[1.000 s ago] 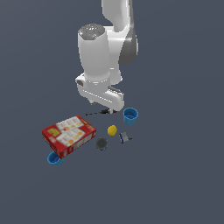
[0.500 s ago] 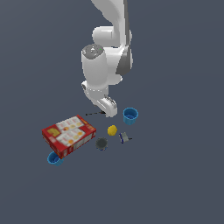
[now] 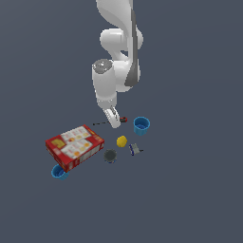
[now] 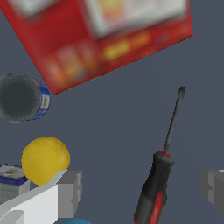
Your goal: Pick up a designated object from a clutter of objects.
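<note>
Exterior view: gripper (image 3: 114,122) is low over the table (image 3: 190,190), right at the screwdriver (image 3: 108,122). Screwdriver lies flat, long axis roughly across the view: thin shaft tip toward the exterior view's left, red-black handle end poking out on the right of the gripper, near the blue cup (image 3: 141,125). Cracker box (image 3: 74,146), yellow ball (image 3: 122,141), grey can (image 3: 110,155) and the small blue-grey piece (image 3: 135,149) all sit nearer the camera than the screwdriver, apart from it.

Wrist view: jaws wide, one fingertip (image 4: 70,193) on each side of frame, nothing held. Screwdriver (image 4: 159,173) handle sits between the two tips, closer to the far-side tip than centred, touching neither. Shaft runs away from the jaws toward the cracker box (image 4: 105,39). Long axis looks roughly crosswise to the closing line, slightly tilted. I'd judge descent then close on the handle should work; ball (image 4: 45,159) is just beside the other fingertip, collision risk.
</note>
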Available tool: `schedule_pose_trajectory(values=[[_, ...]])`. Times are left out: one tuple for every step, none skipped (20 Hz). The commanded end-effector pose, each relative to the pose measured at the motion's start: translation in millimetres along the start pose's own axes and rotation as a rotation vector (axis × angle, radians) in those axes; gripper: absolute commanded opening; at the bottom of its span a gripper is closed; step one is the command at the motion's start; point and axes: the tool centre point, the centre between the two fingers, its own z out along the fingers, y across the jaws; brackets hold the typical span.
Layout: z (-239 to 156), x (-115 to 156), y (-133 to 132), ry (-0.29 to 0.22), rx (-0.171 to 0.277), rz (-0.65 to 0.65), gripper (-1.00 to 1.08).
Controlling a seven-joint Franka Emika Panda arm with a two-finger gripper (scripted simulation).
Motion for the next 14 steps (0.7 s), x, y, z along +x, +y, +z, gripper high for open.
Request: schedule_pose_trajectory(values=[[11.2, -4.1, 12.2, 0.001, -0.003, 0.072, 1.0], [15.2, -5.6, 16.7, 0.001, -0.004, 0.098, 1.0], [18.8, -7.2, 21.0, 0.002, -0.006, 0.122, 1.0], [22.1, -8.6, 25.0, 0.002, -0.007, 0.145, 1.0], [25.1, -10.0, 28.8, 0.003, -0.008, 0.167, 1.0], [27.9, -11.3, 32.4, 0.003, -0.009, 0.186, 1.0], [30.5, -12.6, 35.8, 0.004, -0.01, 0.205, 1.0], [32.7, -13.7, 38.8, 0.004, -0.011, 0.222, 1.0], [34.8, -14.8, 41.7, 0.004, -0.011, 0.237, 1.0], [36.6, -15.8, 44.3, 0.005, -0.012, 0.251, 1.0], [38.2, -16.7, 46.6, 0.005, -0.013, 0.264, 1.0], [39.6, -17.5, 48.6, 0.005, -0.013, 0.275, 1.0], [40.8, -18.2, 50.4, 0.006, -0.014, 0.284, 1.0], [41.8, -18.8, 51.9, 0.006, -0.014, 0.292, 1.0]])
